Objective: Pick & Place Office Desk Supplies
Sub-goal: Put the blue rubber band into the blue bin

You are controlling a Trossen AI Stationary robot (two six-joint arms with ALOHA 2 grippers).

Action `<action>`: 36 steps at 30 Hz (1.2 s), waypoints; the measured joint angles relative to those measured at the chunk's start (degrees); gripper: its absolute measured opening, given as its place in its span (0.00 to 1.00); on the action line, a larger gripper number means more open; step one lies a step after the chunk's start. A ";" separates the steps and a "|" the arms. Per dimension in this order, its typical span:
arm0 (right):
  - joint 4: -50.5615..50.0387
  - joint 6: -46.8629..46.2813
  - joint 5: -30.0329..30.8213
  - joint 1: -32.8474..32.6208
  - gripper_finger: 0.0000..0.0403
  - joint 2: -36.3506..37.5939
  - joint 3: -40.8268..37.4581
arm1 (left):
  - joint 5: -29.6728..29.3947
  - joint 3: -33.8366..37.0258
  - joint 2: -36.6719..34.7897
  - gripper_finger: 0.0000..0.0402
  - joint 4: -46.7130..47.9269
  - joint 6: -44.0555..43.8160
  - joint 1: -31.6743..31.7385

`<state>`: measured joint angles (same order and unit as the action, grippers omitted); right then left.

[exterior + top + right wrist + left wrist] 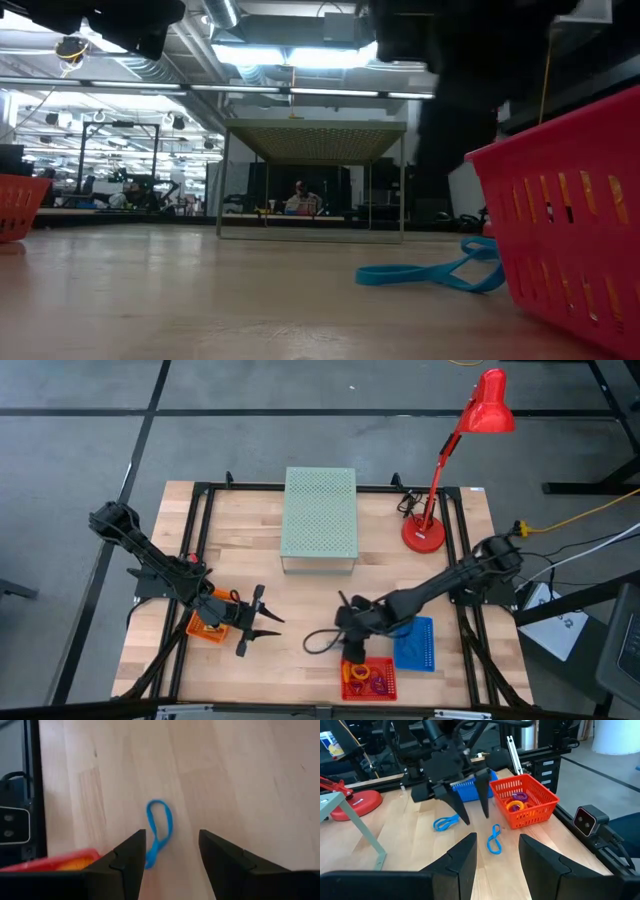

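Note:
My right gripper (350, 645) hangs open above the table, fingers pointing down, just over a blue loop (159, 832) that lies flat on the wood between its fingertips (170, 855). The left wrist view shows it (471, 802) with a second blue loop (445, 822) beside the first (493, 840). A red basket (522, 800) next to it holds orange and purple rings (516, 802). My left gripper (255, 620) is open and waits by an orange basket (210, 625). Yellow pieces are visible in the orange basket.
A blue basket (415, 645) sits by the right arm, behind the red basket (368, 680). The pale green perforated box (320, 520) stands at the far middle and the red desk lamp (425, 535) at the far right. Bare wood lies between the grippers.

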<state>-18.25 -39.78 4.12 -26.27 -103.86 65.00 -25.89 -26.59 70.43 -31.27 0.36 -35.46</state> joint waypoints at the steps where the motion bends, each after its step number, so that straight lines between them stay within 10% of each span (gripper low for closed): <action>1: -1.54 1.07 -0.56 0.33 0.46 -1.42 2.10 | 0.00 0.00 0.00 0.36 0.00 -0.01 0.00; 14: -22.05 9.22 -2.91 0.91 0.46 -16.91 24.57 | -0.01 -0.02 0.04 0.36 0.33 -0.59 0.00; 26: -22.70 8.93 -5.23 -0.35 0.46 -18.46 27.16 | -6.65 0.31 -5.16 0.36 6.90 -1.42 -1.32; 36: -22.49 9.36 -5.65 0.16 0.46 -18.46 27.16 | -2.89 18.30 -14.42 0.36 -15.49 -0.34 -5.99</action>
<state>-40.74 -30.42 -1.53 -26.12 -122.32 92.16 -28.78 -8.29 56.02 -46.76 0.02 -41.45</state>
